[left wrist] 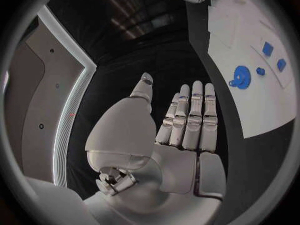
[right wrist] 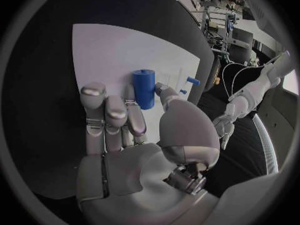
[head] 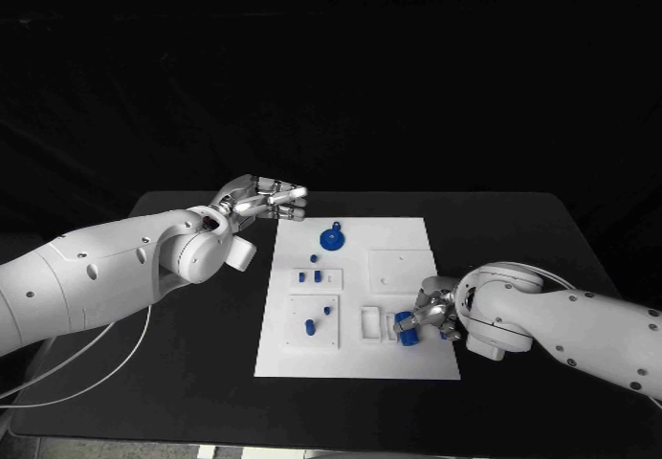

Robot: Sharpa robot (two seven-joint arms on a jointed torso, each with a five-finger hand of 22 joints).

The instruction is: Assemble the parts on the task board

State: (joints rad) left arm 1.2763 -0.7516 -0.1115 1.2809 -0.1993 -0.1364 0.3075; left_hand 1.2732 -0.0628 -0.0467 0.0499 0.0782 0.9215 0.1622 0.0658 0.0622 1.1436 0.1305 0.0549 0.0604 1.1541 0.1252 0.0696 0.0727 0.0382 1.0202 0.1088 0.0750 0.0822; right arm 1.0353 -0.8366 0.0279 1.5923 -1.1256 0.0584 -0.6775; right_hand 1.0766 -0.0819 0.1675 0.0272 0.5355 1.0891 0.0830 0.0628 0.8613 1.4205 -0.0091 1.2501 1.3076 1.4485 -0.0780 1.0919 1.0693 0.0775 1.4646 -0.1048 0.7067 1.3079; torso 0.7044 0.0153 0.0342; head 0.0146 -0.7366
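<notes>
Right hand point(head: 430, 316) around blue cylinder point(right wrist: 144, 87)

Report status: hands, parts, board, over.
Left hand open, off the task board's far left corner. Right hand gripping blue cylinder over the board's near right. Nothing in the way.

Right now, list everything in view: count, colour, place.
Black table: one, under everything.
White rectangular task board: one, at the table's middle.
Blue round disc part with a tab: one, on the board's far end.
Small blue peg parts: several, on the board's left half; exact count unclear.
Blue cylinder part: one, near the board's near right corner, at the right hand's fingertips; whether it is gripped is unclear.
White cables: two, trailing below the left arm.
Left robot hand: silver, holds nothing, just off the board's far left corner.
Right robot hand: silver, over the board's near right corner.
</notes>
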